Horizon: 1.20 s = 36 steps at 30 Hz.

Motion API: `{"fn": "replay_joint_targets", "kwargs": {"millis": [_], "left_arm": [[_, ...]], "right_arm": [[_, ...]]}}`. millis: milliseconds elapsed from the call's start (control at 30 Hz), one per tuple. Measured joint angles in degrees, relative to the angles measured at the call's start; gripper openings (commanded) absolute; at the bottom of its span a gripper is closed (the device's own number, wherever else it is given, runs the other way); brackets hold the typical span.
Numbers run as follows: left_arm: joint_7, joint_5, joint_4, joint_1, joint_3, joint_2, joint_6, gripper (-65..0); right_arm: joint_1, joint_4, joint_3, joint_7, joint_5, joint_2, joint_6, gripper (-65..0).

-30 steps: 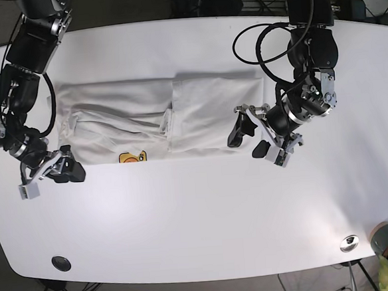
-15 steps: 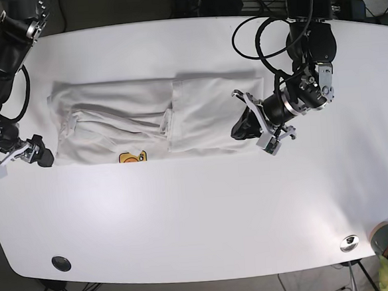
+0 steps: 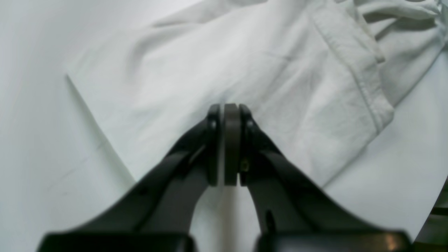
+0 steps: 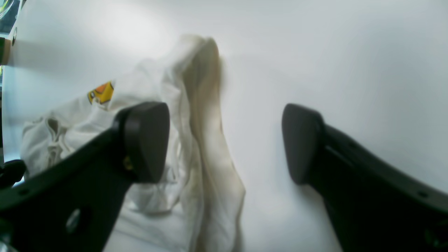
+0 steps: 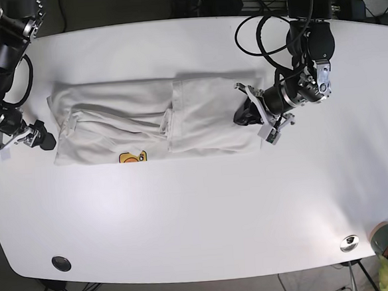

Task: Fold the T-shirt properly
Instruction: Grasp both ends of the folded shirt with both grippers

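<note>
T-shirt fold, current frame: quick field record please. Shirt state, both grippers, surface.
shirt: white T-shirt lying flat on the table, its side nearer the left arm folded over the body, yellow-orange print at the near edge
left gripper: shut, tips just above the folded cloth; whether it pinches fabric cannot be told
right gripper: open, at the shirt's other end, gripping nothing
surface: white table

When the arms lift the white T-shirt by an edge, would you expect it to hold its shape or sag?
The T-shirt will probably sag: its cloth lies creased and bunched in the wrist views. It looks thin, so likely light. The left gripper is closed above its folded part.
</note>
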State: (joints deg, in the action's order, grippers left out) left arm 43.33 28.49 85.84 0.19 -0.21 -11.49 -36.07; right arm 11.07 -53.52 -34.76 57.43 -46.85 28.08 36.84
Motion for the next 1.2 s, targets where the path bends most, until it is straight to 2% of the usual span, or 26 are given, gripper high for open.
{"fn": "replay_joint_targets", "kwargs": {"millis": [167, 500, 567, 600, 700, 1200], "left_arm": [[-0.4, 0.2, -1.7, -0.1, 0.0, 0.0, 0.0, -65.0], [-0.6, 0.0, -4.8, -0.3, 0.0, -0.1, 0.0, -65.0], [-0.6, 0.0, -4.8, -0.3, 0.0, -0.1, 0.0, -65.0], [-0.6, 0.0, -4.8, -0.3, 0.0, -0.1, 0.0, -65.0], [-0.6, 0.0, -4.9, -0.3, 0.0, -0.1, 0.0, -65.0], [-0.7, 0.0, -4.9, -0.2, 0.0, -0.1, 0.0, -65.0]], "right_arm": [[-1.7, -0.5, 0.0, -0.3, -0.3, -1.4, 0.31, -16.8], [-5.0, -7.7, 0.1, 1.3, -1.2, -6.4, 0.39, -16.8], [-5.0, -8.4, 0.1, 2.0, -1.1, -6.9, 1.27, -16.8], [-5.1, -8.9, 0.1, 2.5, -1.0, -7.3, 2.34, -16.8], [-5.4, -10.4, 0.1, 3.0, -0.8, -8.5, 2.43, -16.8], [-5.1, -10.9, -0.1, 4.5, -1.0, -9.5, 2.62, -16.3]]}}
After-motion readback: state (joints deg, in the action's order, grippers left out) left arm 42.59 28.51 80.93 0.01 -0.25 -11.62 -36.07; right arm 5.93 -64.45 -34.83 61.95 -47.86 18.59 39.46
